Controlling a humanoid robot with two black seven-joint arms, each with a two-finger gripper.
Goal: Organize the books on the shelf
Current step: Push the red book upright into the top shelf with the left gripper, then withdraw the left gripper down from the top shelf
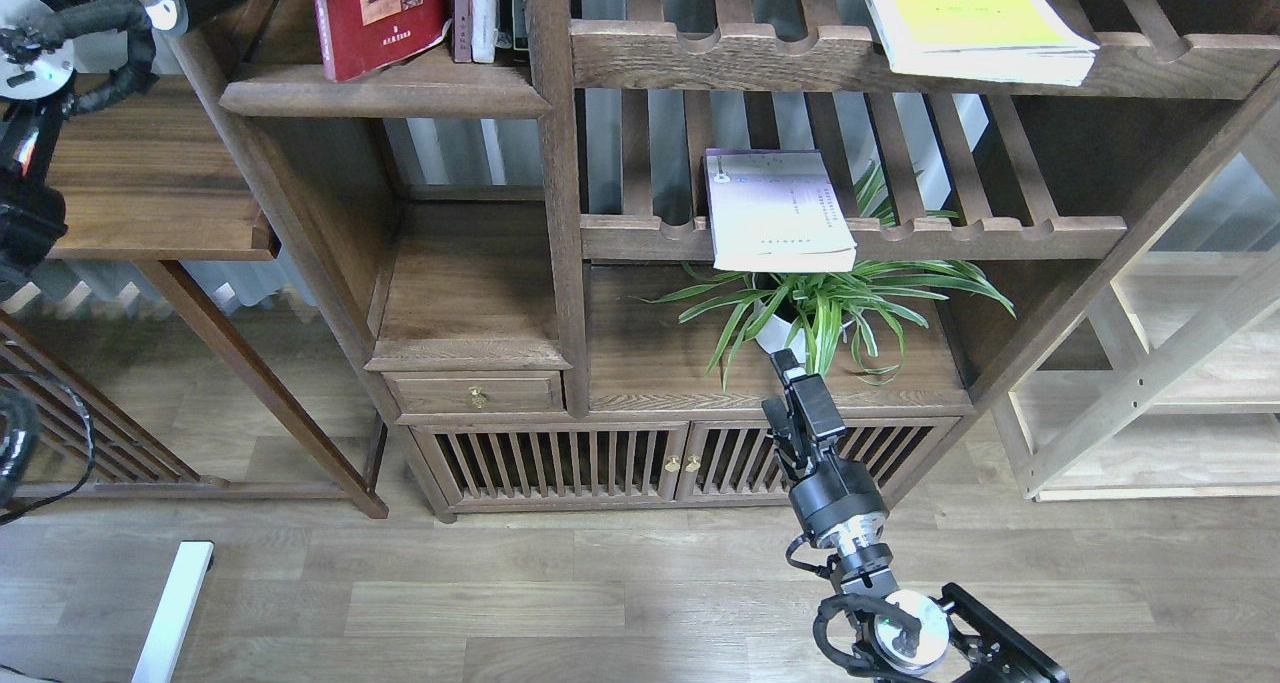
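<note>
Where the solid dark-brown shelf (385, 91) with its thick rounded front edge sits at the upper left of the bookcase, the dark red book (378, 13) stands almost upright on it, leaning slightly, its right edge touching the thin upright books (478, 11) beside it. Those thin books stand against the bookcase's vertical post (555, 163). To the left of the red book, part of the shelf board lies bare.

The left arm (60, 33) enters at the top left corner, and its far end runs out of the picture near the red book, so its claw is not visible.

To the right of the post, the yellow-green book (975, 23) lies flat on the upper slatted rack (760, 58), its near corner overhanging the scalloped front rail. One level down, the white-lavender book (775, 211) lies flat on the lower slatted rack (980, 233), its near edge also jutting past the rail, directly above a spider plant (825, 308).

The right gripper (790, 368) rises from the bottom of the view in front of the low cabinet (560, 458), its tip just below the plant's white pot. It points away and looks dark, so I cannot tell whether its fingers are apart or together; it holds nothing. Open floor (500, 593) surrounds the right arm.
</note>
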